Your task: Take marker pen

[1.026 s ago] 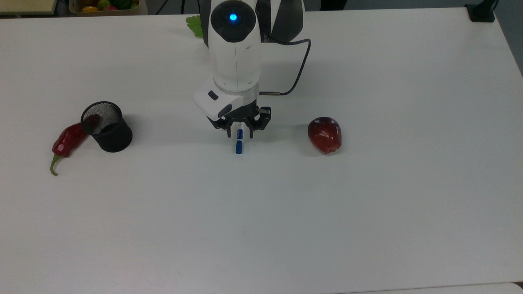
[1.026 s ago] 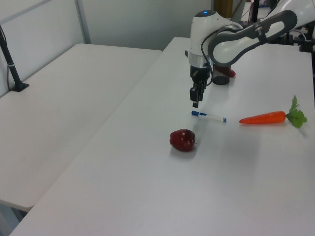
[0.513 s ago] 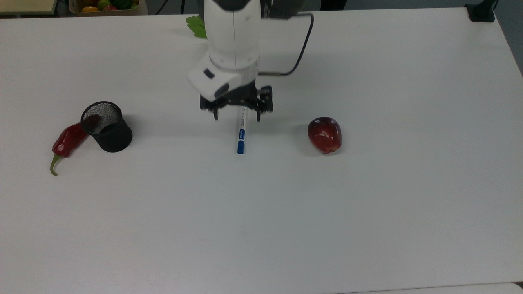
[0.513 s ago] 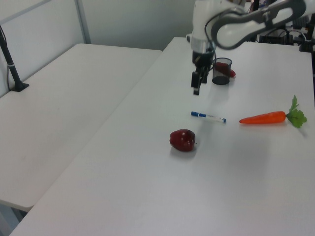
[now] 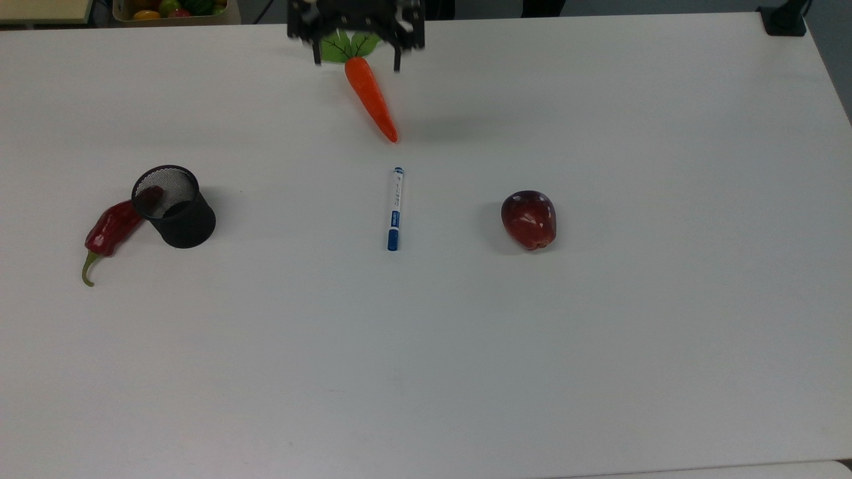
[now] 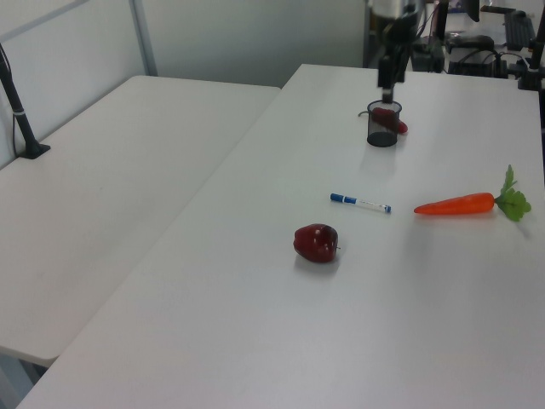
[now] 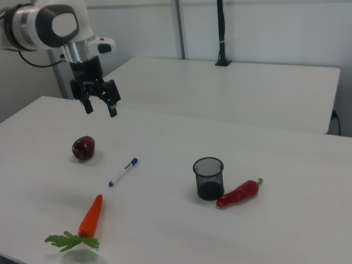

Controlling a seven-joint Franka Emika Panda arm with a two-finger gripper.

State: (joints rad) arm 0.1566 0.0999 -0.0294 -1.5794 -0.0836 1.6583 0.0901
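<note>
— Hanging high above the table [image 5: 599, 372], my gripper [image 7: 99, 104] has the fingers spread wide and holds nothing. The pen [image 5: 395, 209] lies flat on the table, between the cup [image 5: 175, 207] and the apple [image 5: 530, 219], with the carrot [image 5: 371, 97] tip just beyond its white end in the top view.

— So what can go wrong for you from here?

— First, the aim. In the top view I am over the carrot leaves, not over the pen. If I descend straight, I think I close on the carrot or on empty table.

— And if you line up well?

— Then the height. The pen is slim and low, so my fingertips must come almost to the table surface. If I stop too high, I close on air; too low, I press the table.

— Anything about the pen itself?

— It is round, I judge it can roll. My fingers should come across its body, near the label band, not along it. A grip near the cap may let it tilt and slip
</note>
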